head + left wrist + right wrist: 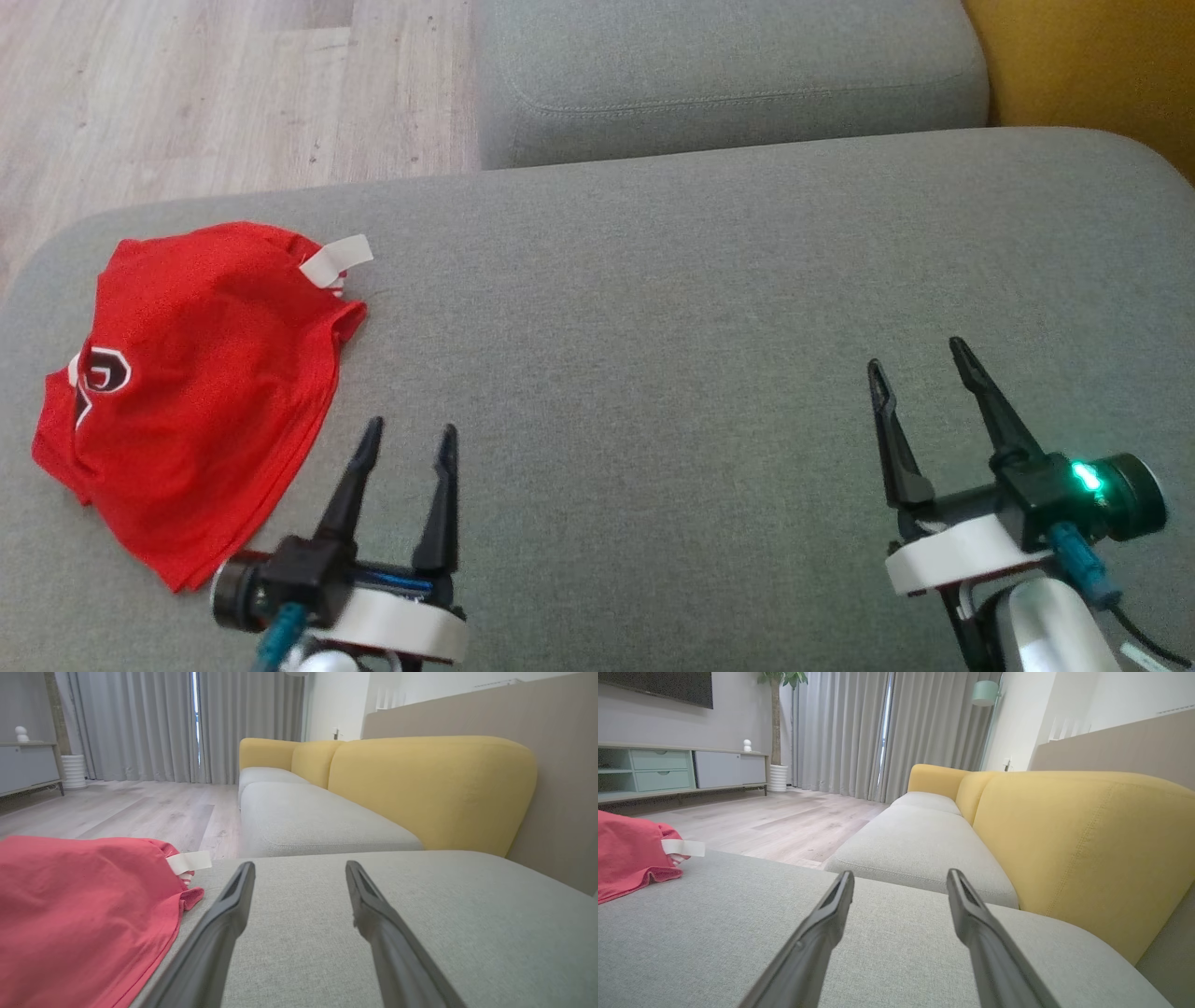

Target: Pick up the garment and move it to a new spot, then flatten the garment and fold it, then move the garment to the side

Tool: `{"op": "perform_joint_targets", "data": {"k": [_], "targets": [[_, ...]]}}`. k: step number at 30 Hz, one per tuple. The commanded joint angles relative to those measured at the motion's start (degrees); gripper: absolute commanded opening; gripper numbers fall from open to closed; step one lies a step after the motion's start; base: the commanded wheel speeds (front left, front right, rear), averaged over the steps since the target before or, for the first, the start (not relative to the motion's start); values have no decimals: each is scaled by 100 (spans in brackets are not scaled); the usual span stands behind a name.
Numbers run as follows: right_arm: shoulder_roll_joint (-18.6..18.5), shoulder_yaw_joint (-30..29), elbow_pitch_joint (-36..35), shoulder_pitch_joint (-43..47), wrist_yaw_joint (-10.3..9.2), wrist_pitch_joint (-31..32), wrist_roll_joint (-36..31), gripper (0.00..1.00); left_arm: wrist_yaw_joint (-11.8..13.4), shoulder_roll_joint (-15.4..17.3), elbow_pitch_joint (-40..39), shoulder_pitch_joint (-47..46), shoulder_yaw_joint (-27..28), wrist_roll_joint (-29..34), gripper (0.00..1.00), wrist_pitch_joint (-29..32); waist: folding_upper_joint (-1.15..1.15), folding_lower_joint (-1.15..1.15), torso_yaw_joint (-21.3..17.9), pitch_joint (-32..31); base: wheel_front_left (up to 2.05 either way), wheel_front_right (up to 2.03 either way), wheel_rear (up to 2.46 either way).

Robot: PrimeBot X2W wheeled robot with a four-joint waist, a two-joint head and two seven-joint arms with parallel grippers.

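The garment (191, 383) is red with a white label and a dark-and-white logo. It lies folded in a flat pile at the left end of the grey sofa cushion (653, 327). In the left wrist view the garment (79, 905) fills the lower left, and in the right wrist view the garment (628, 858) sits at the far left edge. My left gripper (411, 434) hovers open just right of the garment's near edge, nothing between its fingers. Far to the right my right gripper (920, 353) is open and empty too. Own fingers spread: left gripper (300, 864), right gripper (900, 873).
A second grey seat cushion (728, 75) adjoins at the back. A yellow backrest (1087, 830) runs along the right. Wooden floor (215, 93) lies beyond the cushion's left and far edge. A low sideboard (668, 767) and curtains stand across the room.
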Motion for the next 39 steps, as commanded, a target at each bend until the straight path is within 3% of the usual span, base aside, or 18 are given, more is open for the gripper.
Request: {"op": "perform_joint_targets", "data": {"k": [1, 9, 20, 25, 39], "targets": [[-47, 172, -240, -330, 41, -107, -203, 100, 13, 39, -130, -304, 65, 243, 100, -95, 0, 0, 1, -11, 0, 0, 0], [-50, 339, -321, -311, 44, -236, -408, 100, 12, 42, -123, -309, -68, 737, 100, -223, 0, 0, 5, -32, 0, 0, 0], [-50, 361, 11, -228, 44, -236, 978, 100, -52, 21, -224, -203, 293, -416, 100, -223, 0, 0, 21, -23, 0, 0, 0], [-50, 357, 184, -207, 44, -236, 1254, 100, 17, 20, -207, -173, 377, -902, 100, -223, 0, 0, 10, -16, 0, 0, 0], [-50, 339, 348, -171, 44, -236, 1573, 100, 139, 19, -4, -225, 266, -1040, 100, -223, 0, 0, 54, 30, 0, 0, 0]]}}
